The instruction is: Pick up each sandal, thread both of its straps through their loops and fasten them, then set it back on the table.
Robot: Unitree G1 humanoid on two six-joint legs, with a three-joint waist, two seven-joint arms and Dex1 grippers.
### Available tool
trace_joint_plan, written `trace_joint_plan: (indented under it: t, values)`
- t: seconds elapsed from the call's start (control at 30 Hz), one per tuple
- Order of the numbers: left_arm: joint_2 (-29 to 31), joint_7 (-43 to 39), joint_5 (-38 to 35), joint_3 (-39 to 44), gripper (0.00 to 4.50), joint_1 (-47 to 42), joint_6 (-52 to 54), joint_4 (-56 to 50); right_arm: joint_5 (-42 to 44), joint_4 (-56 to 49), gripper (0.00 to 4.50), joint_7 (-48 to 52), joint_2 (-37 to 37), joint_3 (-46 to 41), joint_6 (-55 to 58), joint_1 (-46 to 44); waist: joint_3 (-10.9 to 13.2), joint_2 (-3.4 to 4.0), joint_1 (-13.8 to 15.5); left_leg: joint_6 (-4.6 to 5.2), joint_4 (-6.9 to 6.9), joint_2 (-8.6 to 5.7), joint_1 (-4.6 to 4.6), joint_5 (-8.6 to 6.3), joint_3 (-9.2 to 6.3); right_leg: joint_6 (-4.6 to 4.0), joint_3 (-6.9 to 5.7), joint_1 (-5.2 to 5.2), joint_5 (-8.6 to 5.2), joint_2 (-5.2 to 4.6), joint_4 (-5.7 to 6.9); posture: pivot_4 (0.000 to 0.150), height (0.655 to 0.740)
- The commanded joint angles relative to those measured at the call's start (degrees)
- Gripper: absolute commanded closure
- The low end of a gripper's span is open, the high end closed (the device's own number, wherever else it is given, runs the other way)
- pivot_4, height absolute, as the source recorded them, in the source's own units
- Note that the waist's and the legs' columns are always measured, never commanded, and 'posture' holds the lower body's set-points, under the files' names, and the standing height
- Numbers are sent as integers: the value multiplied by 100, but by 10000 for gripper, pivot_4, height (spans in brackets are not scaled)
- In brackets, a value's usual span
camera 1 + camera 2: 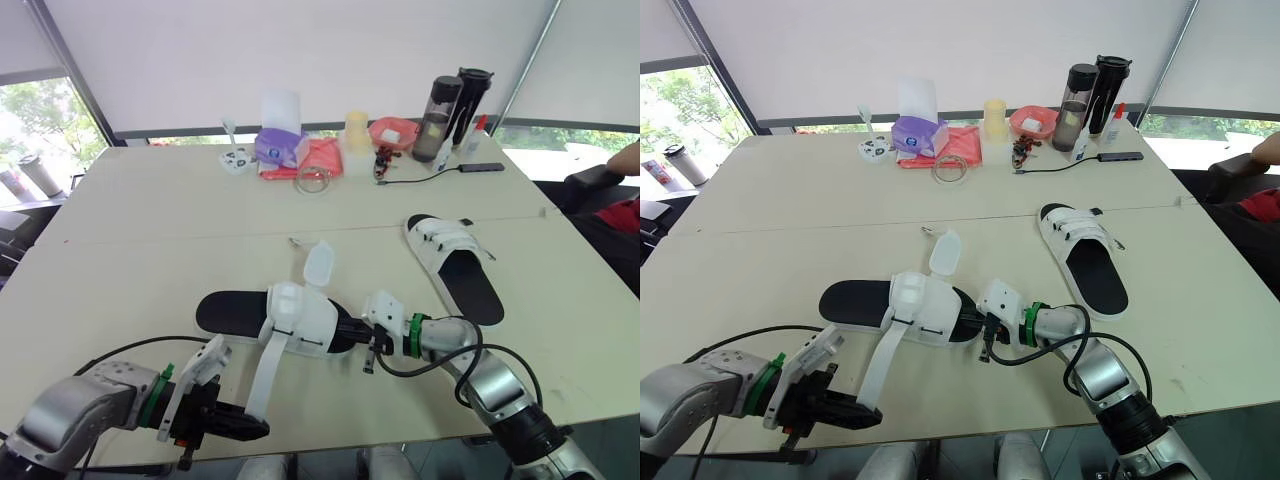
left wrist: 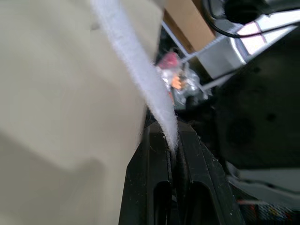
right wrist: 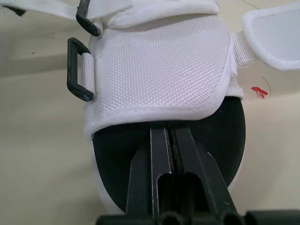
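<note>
The left gripper [image 2: 172, 151] is clenched on the tip of the long white strap [image 2: 149, 84], which runs from there up to the near sandal [image 1: 300, 315] just ahead. The right gripper [image 3: 168, 129] lies shut over that sandal's black sole at its end, two black loops [image 3: 78, 70] just beyond. The second sandal [image 1: 455, 265] lies farther out on the table [image 1: 150, 220], ahead of the right gripper

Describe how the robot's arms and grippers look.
The left arm and right arm have silver-grey shells, green wrist rings, white wrist blocks and loose black cables. The left gripper and right gripper each have two slim black fingers.
</note>
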Motion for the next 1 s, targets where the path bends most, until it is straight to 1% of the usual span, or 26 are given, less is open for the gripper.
trace_joint_plan:
  t: [0.03,0.23,0.4,0.47,0.67,0.8,0.87,0.97,1.0]
  values:
    - [156,-185,-369,211,44639,16,87,-362,-458,696,45000,-29,-61,353,281,210,0,-1,-1,0,-1,0,-1,0,0,0,0,-3,0,0,0,1500,7400]
    - [440,-400,-317,175,44639,169,-90,-444,-469,694,45000,-13,-65,367,284,211,2,1,-7,-1,-8,1,-1,-1,3,-3,0,-9,0,-2,-2,1500,7400]
    - [157,-177,-878,481,44639,-323,227,-160,-482,695,45000,22,-108,372,242,240,2,0,5,-2,-12,1,-2,-1,4,-4,0,-13,-1,-2,-2,1500,7400]
    - [-38,53,-1302,682,44639,-786,472,-63,-490,707,45000,38,-127,355,233,230,2,-4,21,-2,-12,2,-2,-1,2,-4,-1,-12,-1,-2,-2,1500,7400]
    - [-502,760,-2235,1016,44639,-1816,1043,169,-519,767,45000,54,-128,349,191,203,0,-20,10,-1,-10,0,1,-1,4,-4,-7,-12,-1,-3,-1,1500,7400]
    - [-1202,1906,-2665,1255,44639,-2627,1226,918,-521,774,45000,52,-121,352,176,203,3,-25,43,2,-8,1,9,1,-1,-4,-15,-7,1,1,5,1500,7400]
    - [-1562,2361,-2276,1170,44639,-2913,1093,1346,-629,775,45000,74,-160,433,86,175,5,-30,46,1,-5,1,24,1,-8,-4,-20,10,2,4,6,1500,7400]
    - [-1866,2588,-1692,928,44639,-3096,828,1690,-631,765,45000,61,-119,432,110,148,5,-34,34,0,-4,0,46,0,-4,-5,-20,33,3,4,5,1500,7400]
    - [-1953,2644,-1531,872,41647,-3150,765,1812,-628,766,45000,56,-109,426,120,146,5,-34,37,1,-4,0,47,1,-4,-5,-20,32,3,4,4,1500,7400]
